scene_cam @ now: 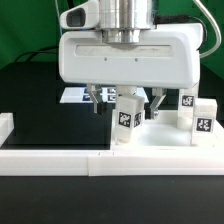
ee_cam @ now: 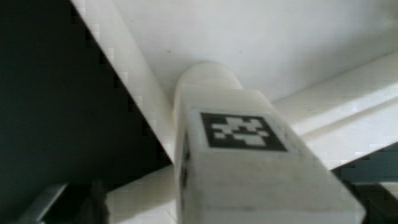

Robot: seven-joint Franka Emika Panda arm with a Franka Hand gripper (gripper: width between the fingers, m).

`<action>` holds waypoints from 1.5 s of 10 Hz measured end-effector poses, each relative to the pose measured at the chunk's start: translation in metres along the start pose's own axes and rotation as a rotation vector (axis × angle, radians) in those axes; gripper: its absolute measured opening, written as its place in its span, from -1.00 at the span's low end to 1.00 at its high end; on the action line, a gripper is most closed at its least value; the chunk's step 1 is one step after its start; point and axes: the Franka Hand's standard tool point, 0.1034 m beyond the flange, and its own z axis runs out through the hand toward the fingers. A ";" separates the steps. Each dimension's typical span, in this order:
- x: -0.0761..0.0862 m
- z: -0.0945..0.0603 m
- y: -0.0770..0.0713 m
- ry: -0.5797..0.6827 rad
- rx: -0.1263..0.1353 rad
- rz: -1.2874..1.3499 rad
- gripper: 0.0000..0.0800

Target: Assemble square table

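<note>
My gripper is open around a short white block leg with a black-and-white tag that is upright, slightly tilted. The leg's lower end is at the white square table top. In the wrist view the same leg fills the middle between my gripper's dark fingers, over the table top and next to its edge. Two more tagged legs stand at the exterior view's right, by the top.
A long white border rail runs along the front, with a raised end at the exterior view's left. The marker board lies behind on the black table.
</note>
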 end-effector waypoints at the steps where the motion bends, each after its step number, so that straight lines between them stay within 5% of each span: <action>1: 0.000 0.000 0.000 0.000 0.000 0.000 0.39; 3: 0.000 0.000 0.000 0.000 0.000 0.009 -0.28; 6: 0.000 0.000 0.000 0.000 0.001 0.100 -0.28; 9: -0.003 0.002 -0.003 0.032 -0.025 0.972 -0.28; 11: -0.006 0.003 -0.001 0.040 0.016 1.398 -0.27; 13: -0.005 0.003 -0.001 0.045 0.022 1.523 -0.09; 14: -0.006 0.003 -0.003 0.046 0.018 1.441 0.37; 15: -0.011 0.004 -0.011 0.056 -0.001 1.242 0.58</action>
